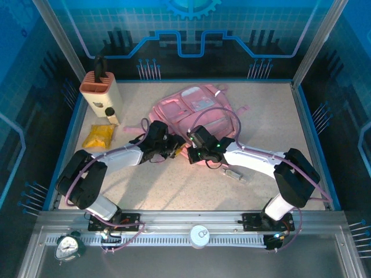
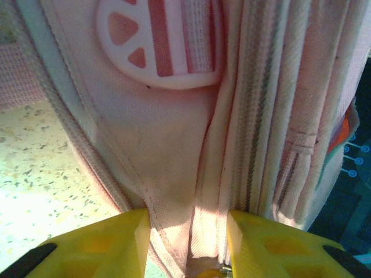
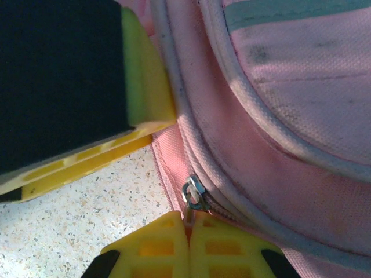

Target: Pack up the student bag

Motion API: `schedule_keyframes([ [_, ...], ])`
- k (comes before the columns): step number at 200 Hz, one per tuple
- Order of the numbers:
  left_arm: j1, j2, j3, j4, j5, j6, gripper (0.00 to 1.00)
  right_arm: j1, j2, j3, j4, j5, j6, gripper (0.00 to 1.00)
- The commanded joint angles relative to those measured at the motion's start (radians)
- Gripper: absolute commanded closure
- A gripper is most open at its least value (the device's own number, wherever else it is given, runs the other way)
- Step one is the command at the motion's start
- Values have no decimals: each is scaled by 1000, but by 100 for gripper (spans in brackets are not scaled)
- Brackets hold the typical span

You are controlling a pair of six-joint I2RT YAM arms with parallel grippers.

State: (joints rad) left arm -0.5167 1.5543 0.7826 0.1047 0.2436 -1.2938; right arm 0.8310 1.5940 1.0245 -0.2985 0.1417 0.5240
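our right gripper (image 3: 188,237) clamps the zip pull (image 3: 193,196) of the student bag (image 3: 278,116), track running ahead-left; left gripper (image 2: 186,231) jaws apart, astride it

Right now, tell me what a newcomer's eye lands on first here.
The pink backpack lying mid-table dominates. At its near edge the right hand is shut on a metal zipper pull, while the left hand stands open astride a fabric fold. A tan knife block sits at the far left.
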Motion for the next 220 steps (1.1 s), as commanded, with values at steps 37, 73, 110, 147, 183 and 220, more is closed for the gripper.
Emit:
schedule_keyframes([
  [37,-28,-28,-12,125,-115,-70,64,19,-19,-28,18,-36,5,100],
  [73,-27,-101,-56,95,-153,-88,64,19,-14,-28,24,-37,4,100],
  [110,-44,-76,-39,101,-163,-105,64,19,-7,-20,16,-34,7,100],
  [147,-66,7,-1,133,-139,-126,64,18,-5,-16,22,-32,10,100],
  [183,-69,32,23,113,-166,-111,79,18,1,-12,19,-30,8,100],
  [220,-46,21,52,26,-181,-43,100,13,-20,-4,-41,9,-10,100],
])
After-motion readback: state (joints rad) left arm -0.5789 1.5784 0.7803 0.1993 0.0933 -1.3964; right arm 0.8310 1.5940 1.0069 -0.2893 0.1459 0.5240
